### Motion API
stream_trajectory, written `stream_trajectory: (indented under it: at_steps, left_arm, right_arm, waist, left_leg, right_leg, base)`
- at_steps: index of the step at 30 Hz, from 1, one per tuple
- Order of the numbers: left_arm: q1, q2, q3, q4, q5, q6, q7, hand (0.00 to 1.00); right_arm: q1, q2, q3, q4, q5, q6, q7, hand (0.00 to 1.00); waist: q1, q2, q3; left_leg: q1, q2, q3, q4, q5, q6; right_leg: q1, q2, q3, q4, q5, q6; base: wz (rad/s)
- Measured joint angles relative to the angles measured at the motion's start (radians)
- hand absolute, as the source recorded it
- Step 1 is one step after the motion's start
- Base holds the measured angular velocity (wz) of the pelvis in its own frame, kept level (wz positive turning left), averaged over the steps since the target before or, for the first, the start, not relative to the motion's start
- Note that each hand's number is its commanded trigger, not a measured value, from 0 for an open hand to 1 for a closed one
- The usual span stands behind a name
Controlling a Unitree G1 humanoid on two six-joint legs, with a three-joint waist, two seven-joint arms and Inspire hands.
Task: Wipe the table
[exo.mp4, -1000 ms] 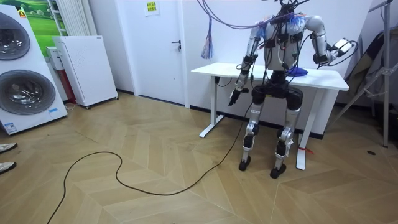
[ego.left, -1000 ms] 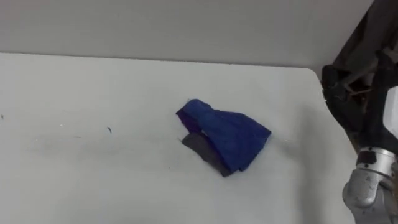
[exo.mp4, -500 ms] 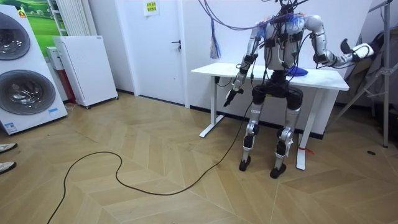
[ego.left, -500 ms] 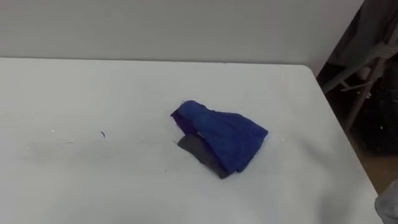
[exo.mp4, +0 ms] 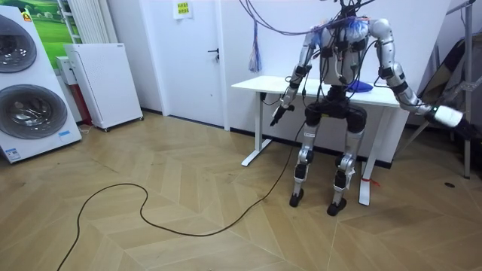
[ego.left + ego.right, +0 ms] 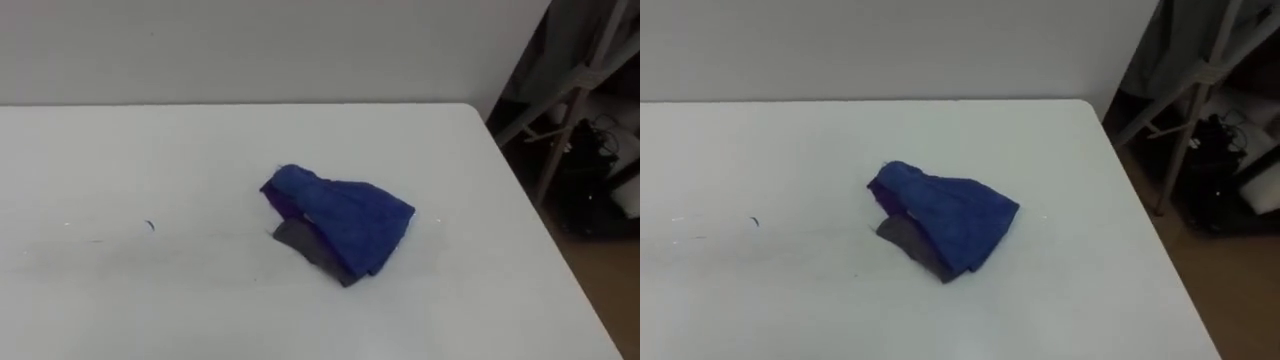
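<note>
So the blue cloth (image 6: 340, 218) is lying in a crumpled heap on the white table (image 6: 150, 150), a bit right of the middle and closer to the table's right edge than its left. A grey bit of it (image 6: 298, 243) is poking out from under the blue folds on the near-left side. Nothing is touching the cloth, it's just sitting there by itself. A tiny dark mark (image 6: 150, 226) is showing on the tabletop well off to the cloth's left, with a faint streak running near it (no idea what that is).

In the room view the robot is standing upright at the table's near side, facing it with its back to the camera. Its left hand (image 5: 277, 117) is hanging below tabletop level, in front of the table's near side, toward the end on the room view's left and well apart from the cloth. It's too small there, so I can't tell how open it is or whether it's holding anything. The right hand (image 5: 461, 123) is stretching out and down past the table's other end, near some metal stand legs (image 6: 560, 130). Same deal, can't tell its state.

Off on the room view's left a washing machine (image 5: 26, 98) and a white cabinet (image 5: 105, 83) are standing by the wall.
</note>
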State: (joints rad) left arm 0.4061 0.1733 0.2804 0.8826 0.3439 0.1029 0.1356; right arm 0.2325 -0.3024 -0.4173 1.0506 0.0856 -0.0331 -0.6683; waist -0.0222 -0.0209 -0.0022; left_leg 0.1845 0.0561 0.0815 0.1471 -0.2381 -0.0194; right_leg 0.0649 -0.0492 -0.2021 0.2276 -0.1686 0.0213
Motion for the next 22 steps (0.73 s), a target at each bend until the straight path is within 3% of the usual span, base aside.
stream_trajectory:
  at_steps: [7,9,13,18,22]
  left_arm:
    - [-0.002,-0.006,0.020,0.004,0.001,0.020,-0.023,0.00]
    - [-0.003,-0.007,0.014,0.014,0.001,0.026,-0.032,0.00]
    - [-0.026,-0.017,-0.005,0.059,0.009,0.031,-0.030,0.00]
    - [-0.065,-0.034,-0.101,0.090,0.010,0.028,-0.010,0.00]
    - [-0.079,-0.042,-0.155,0.090,0.011,0.031,-0.008,0.00]
  right_arm:
    - [0.035,0.038,0.015,0.152,0.027,0.078,0.135,0.00]
    - [0.042,0.051,0.065,0.190,-0.011,0.108,0.199,0.00]
    - [0.042,0.073,0.153,0.193,-0.127,0.133,0.267,0.00]
    - [-0.020,0.086,0.307,0.169,-0.316,0.147,0.345,0.00]
    - [-0.062,0.097,0.410,0.115,-0.455,0.156,0.386,0.00]
  waist:
    - [-0.010,-0.009,-0.0047]
    - [-0.006,-0.014,-0.0065]
    - [0.001,-0.008,-0.0051]
    - [0.035,0.032,-0.0028]
    - [0.060,0.048,0.0021]
  left_leg:
    - [0.003,0.000,-0.002,0.003,0.000,0.000]
    - [0.005,0.000,-0.002,0.002,0.000,0.000]
    - [0.019,0.000,0.000,-0.002,-0.004,0.001]
    - [0.021,-0.001,0.001,0.002,-0.013,0.005]
    - [0.016,-0.001,-0.003,-0.001,-0.012,0.005]
  right_leg:
    - [0.004,0.000,-0.003,-0.002,0.000,0.000]
    - [0.005,0.001,-0.001,-0.006,0.000,0.000]
    - [0.019,0.002,-0.003,-0.008,0.001,0.001]
    - [0.021,0.003,0.002,-0.008,0.004,0.004]
    - [0.022,0.003,-0.005,-0.014,0.003,0.004]
  base:
    - [0.01]
    - [0.00]
    - [-0.02]
    - [-0.02]
    - [0.04]
